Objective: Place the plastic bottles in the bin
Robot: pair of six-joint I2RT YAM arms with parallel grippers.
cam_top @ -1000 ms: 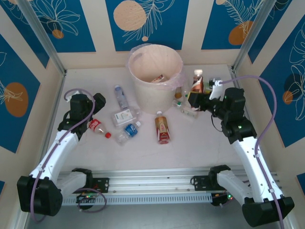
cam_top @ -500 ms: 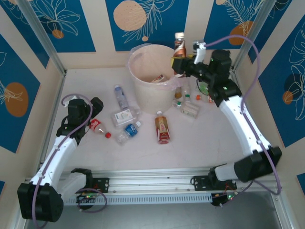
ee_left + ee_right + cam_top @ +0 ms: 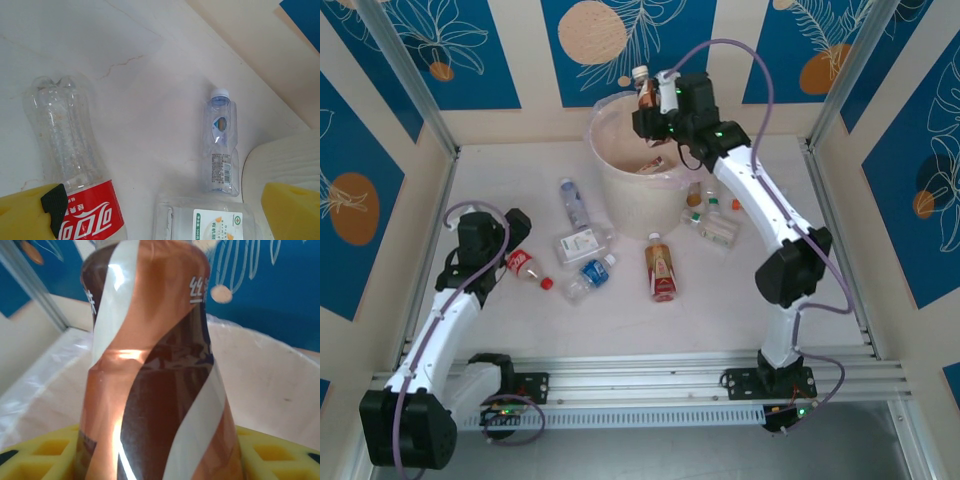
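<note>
Bottles are the whole job, and one of them, the brown-labelled bottle [image 3: 642,88], stands upright in the right gripper [image 3: 653,112] above the far rim of the bin [image 3: 620,185]. The jaws are clamped on its lower body, and the right wrist view shows the yellow pads [image 3: 40,455] pressing either side of the glossy wrap. I judge it light and thin-walled, so a hard squeeze would buckle it, and the slick label could let it slide. A hold across the label band, as it has now, seems the safest.

My left gripper [image 3: 510,245] hangs with its jaws wide apart well above and to one side of the red-labelled bottle [image 3: 75,165], which lies on its side on the table [image 3: 150,65]. That one looks empty and dented near its base. I expect it to roll or skate at a touch, so I would close across the labelled waist, where the wall is stiffest. A small white-capped bottle [image 3: 220,145] lies near it, with more scattered in front of the bin.
</note>
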